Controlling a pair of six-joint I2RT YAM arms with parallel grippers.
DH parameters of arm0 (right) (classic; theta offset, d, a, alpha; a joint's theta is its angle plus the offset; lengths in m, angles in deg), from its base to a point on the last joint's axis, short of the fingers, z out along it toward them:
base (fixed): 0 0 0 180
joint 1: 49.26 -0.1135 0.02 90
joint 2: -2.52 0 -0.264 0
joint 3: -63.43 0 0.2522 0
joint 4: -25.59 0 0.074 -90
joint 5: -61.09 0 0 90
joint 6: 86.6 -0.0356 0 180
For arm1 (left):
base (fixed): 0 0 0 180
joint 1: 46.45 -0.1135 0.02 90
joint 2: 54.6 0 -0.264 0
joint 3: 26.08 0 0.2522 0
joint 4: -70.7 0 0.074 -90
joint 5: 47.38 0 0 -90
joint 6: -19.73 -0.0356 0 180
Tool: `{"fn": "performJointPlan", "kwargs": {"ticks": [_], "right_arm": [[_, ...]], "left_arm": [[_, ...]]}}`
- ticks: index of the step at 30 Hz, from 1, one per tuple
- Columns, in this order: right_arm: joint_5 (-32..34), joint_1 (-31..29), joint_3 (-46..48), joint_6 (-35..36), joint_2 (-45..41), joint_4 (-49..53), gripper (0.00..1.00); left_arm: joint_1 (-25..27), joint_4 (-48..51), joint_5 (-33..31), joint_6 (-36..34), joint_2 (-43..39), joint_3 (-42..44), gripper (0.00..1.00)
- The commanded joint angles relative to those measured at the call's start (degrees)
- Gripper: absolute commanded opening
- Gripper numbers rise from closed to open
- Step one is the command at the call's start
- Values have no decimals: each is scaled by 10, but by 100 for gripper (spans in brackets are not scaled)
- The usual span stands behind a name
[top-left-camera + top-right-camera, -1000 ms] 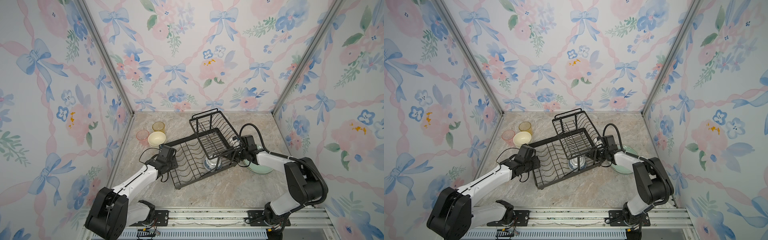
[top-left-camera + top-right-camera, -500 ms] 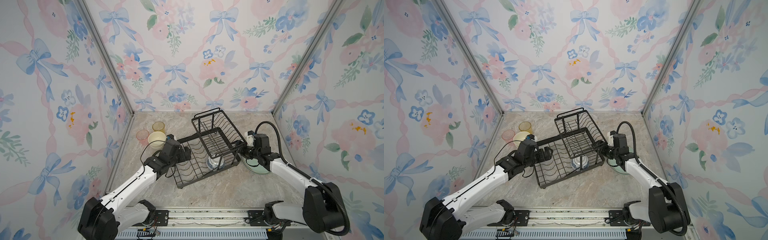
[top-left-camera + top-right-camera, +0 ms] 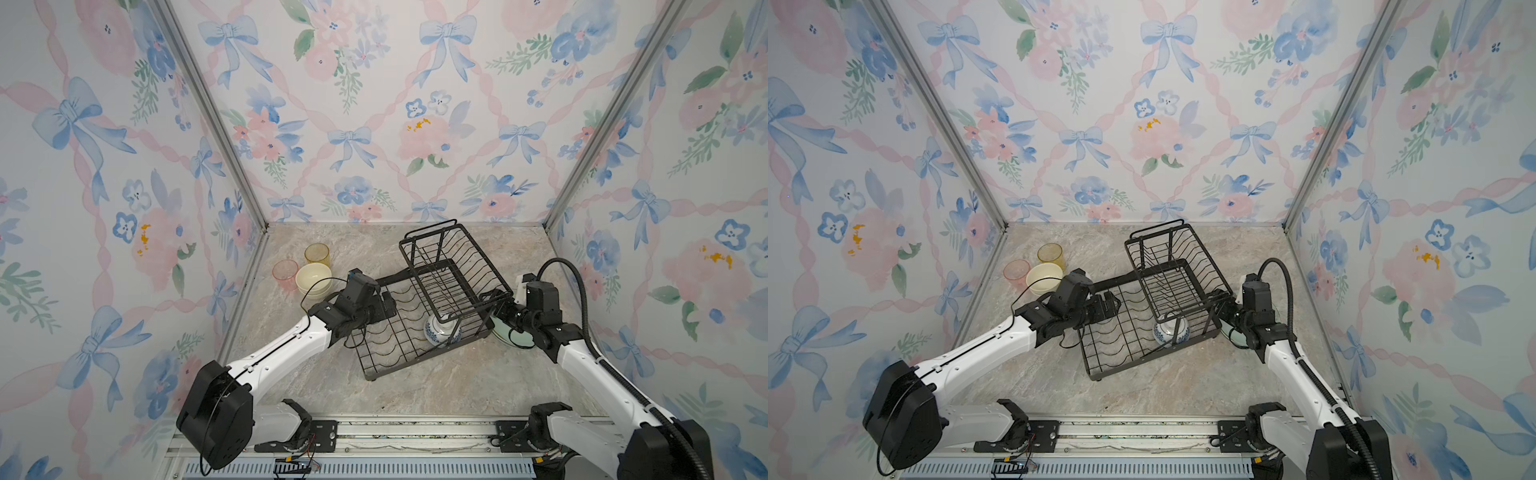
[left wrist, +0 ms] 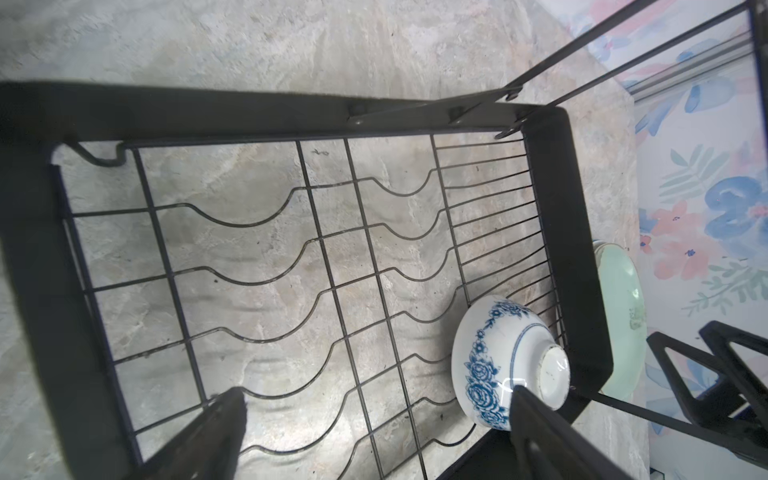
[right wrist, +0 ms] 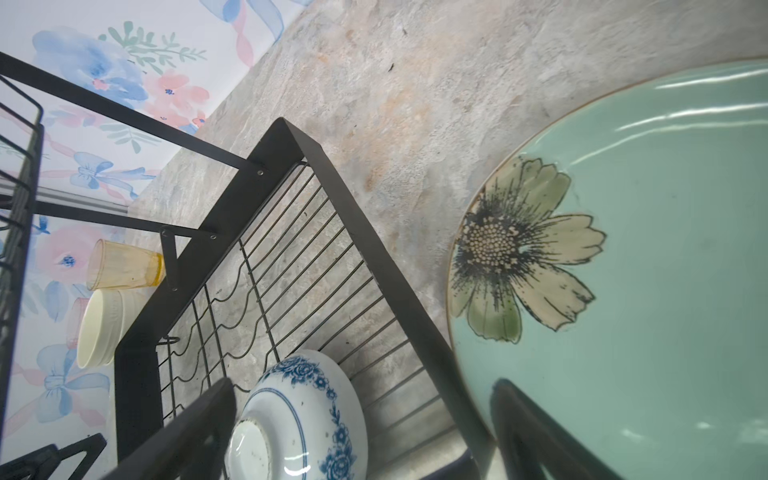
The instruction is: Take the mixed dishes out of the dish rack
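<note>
Left wrist view looks down into the rack (image 4: 249, 112): the blue-and-white bowl (image 4: 498, 357) sits upside down, foot up, in a corner of the lower tray, near the front rim. In both top views that corner lies under the rack's raised basket (image 3: 451, 261), at the end nearest the right arm. Just outside the rim at that end, the green plate (image 5: 644, 270) with its painted flower lies flat on the table (image 3: 415, 395). Off the rack's other end stand the cream bowls (image 3: 313, 276), stacked, with the pink tumbler (image 3: 284, 270) and yellow tumbler (image 3: 317, 254) close beside them. The left gripper (image 4: 374, 392) hovers over the tray on the cream-bowl side, its fingers spread wide with only wire floor showing between them. The right gripper (image 5: 363, 386) hangs at the bowl's end, fingers also wide apart, one over the bowl and one over the plate. It straddles the rim and grips nothing.
</note>
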Motion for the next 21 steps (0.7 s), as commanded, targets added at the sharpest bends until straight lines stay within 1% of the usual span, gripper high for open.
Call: {"fn": "performJointPlan", "kwargs": {"ticks": [1,3,6,9,11,17,19,21], "right_arm": [[32,7,-11,38,-32,8,97],[40,7,-25,57,-34,32,97],[60,8,-31,64,-39,49,97],[67,13,-40,76,-30,64,97],[82,15,-48,84,-20,82,97],[149,15,-95,118,16,156,97],[164,15,-105,123,24,169,97],[194,15,-116,122,32,190,97]], "left_arm": [[16,3,8,7,13,-27,98],[19,3,2,2,19,-36,98],[19,3,-8,-3,22,-43,98],[19,4,-17,-11,26,-46,98],[19,5,-13,-12,30,-48,98],[19,3,-2,-11,43,-56,98],[20,3,0,-11,46,-60,98],[21,3,2,-12,51,-67,98]]}}
